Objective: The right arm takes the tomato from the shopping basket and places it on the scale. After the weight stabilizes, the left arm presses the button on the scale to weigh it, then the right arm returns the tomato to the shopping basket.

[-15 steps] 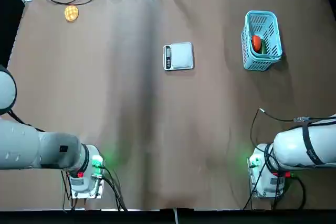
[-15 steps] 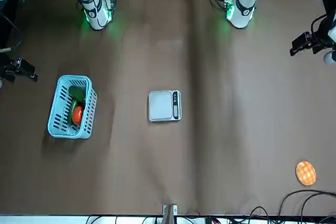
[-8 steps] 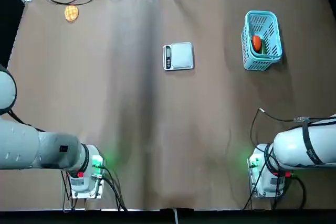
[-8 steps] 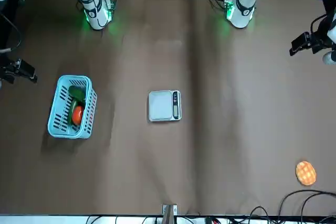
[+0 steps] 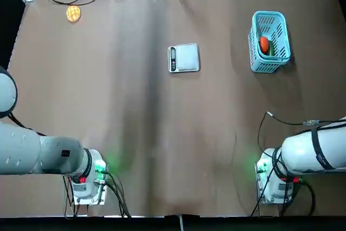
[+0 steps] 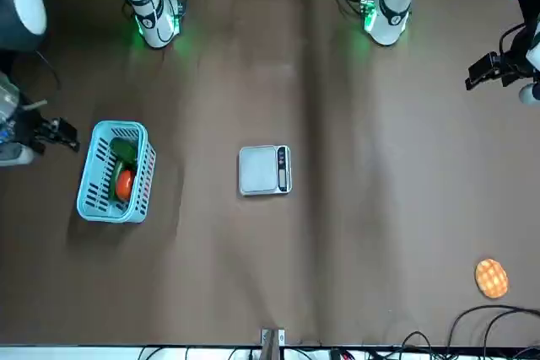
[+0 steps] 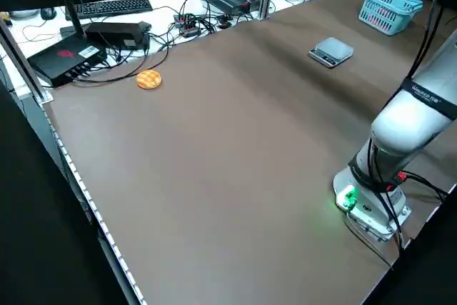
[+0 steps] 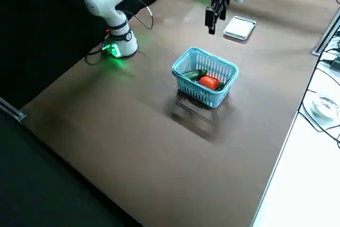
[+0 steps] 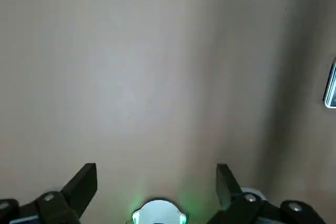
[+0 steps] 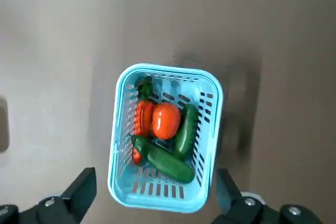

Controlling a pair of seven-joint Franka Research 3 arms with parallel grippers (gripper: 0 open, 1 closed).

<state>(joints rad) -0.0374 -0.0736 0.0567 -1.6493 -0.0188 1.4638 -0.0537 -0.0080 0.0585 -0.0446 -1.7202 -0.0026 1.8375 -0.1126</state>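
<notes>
Fingers (image 10: 84, 184) of the right gripper (image 10: 156, 182) stand apart, empty, raised above the shopping basket (image 10: 210, 129) at the far right of the desk (image 5: 135, 133). Inside that basket the tomato (image 10: 166, 120) lies beside green vegetables (image 10: 167, 161). Left gripper (image 9: 156, 179) fingers are likewise apart, raised over bare desk at the left. At the desk's centre sits the scale (image 5: 184, 58), its plate bare. A flat orange item (image 5: 73, 13) lies at the far left corner.
</notes>
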